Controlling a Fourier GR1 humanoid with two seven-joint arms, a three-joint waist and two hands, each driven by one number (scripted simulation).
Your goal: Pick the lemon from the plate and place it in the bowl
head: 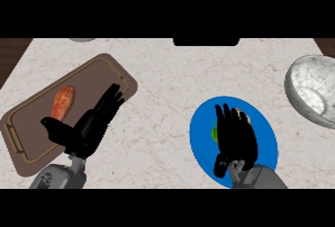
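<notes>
A blue plate (204, 119) lies on the counter right of centre. My right hand (237, 137) hangs over it with fingers stretched forward, covering most of the lemon. Only a yellow-green sliver of the lemon (215, 131) shows at the hand's left edge. Whether the hand touches the lemon cannot be seen. The white speckled bowl (313, 88) stands at the right edge, partly cut off. My left hand (88, 124) rests open over the right edge of a brown tray, fingers pointing up and right.
The brown tray (39, 146) with a thin handle rail lies tilted at the left, holding an orange sweet potato (63, 102). A dark slot (205, 42) sits at the counter's far edge. Bare marble lies between plate and bowl.
</notes>
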